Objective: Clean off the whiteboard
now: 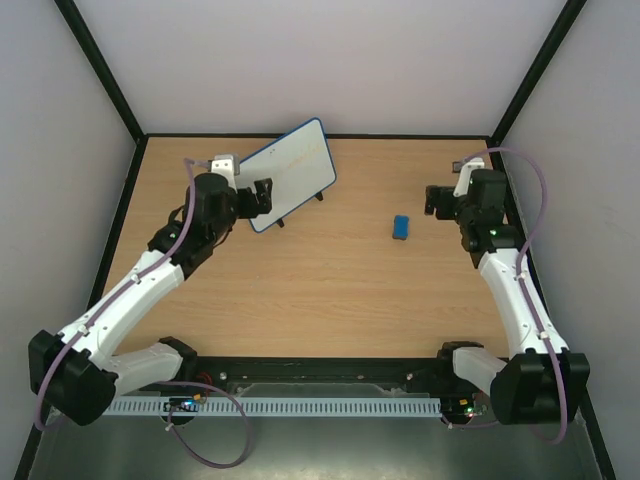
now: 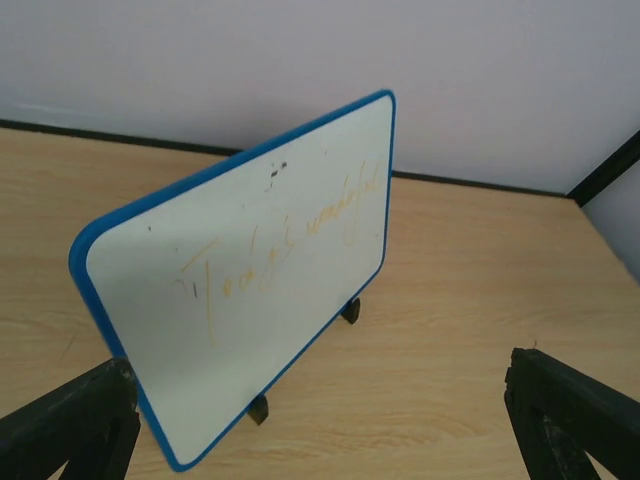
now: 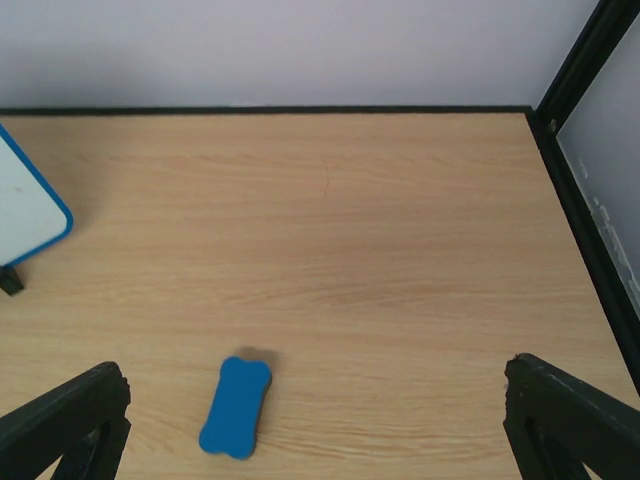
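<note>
The whiteboard (image 1: 290,172) stands tilted on small black feet at the back left of the table, its blue frame around a white face with orange handwriting (image 2: 280,245). My left gripper (image 1: 262,196) is open just in front of the board's near lower corner, nothing between its fingers (image 2: 70,430). A small blue eraser (image 1: 401,227) lies flat on the wood to the right of centre. My right gripper (image 1: 437,200) is open a little right of the eraser (image 3: 235,407) and above the table, holding nothing. The board's corner (image 3: 25,215) shows at the left of the right wrist view.
Black frame rails (image 1: 110,75) and pale walls close in the table on the left, back and right. The arm bases and a white cable strip (image 1: 300,405) sit along the near edge. Bare wood (image 1: 320,290) lies between the two arms.
</note>
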Controlling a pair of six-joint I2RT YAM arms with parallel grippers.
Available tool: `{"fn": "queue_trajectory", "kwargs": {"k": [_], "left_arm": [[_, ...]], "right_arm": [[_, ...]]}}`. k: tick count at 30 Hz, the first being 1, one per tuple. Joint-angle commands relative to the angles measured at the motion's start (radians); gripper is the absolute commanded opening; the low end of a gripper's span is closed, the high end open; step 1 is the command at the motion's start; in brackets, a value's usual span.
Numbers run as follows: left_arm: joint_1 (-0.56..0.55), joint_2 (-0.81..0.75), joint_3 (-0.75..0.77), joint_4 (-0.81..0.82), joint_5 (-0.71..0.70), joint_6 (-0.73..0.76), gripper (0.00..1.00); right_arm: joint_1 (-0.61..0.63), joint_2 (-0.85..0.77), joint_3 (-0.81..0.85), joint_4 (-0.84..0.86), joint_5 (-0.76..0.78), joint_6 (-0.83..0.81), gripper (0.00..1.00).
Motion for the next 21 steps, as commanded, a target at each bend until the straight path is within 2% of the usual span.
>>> {"fn": "queue_trajectory", "kwargs": {"k": [1,5,10,14,17,21], "left_arm": [[-0.007,0.024,0.066,-0.118,-0.004,-0.039,0.97],[-0.007,0.039,0.114,-0.173,-0.016,-0.085,0.92],[-0.008,0.040,0.117,-0.178,0.003,-0.134,0.87],[-0.008,0.021,0.142,-0.220,0.039,-0.117,0.91],[-0.008,-0.023,0.150,-0.294,0.010,-0.092,0.99],[-0.008,-0.078,0.097,-0.318,-0.004,-0.071,1.00]], "right_arm": [[-0.003,0.035,0.050,-0.127,-0.015,-0.088,0.97],[-0.003,0.088,0.115,-0.266,-0.059,-0.171,0.98],[-0.004,0.086,0.075,-0.314,-0.045,-0.251,0.98],[-0.006,0.065,0.066,-0.316,-0.054,-0.258,0.98],[-0.006,0.099,0.129,-0.335,-0.123,-0.213,0.98],[-0.006,0.149,0.204,-0.332,-0.197,-0.158,0.98]]}}
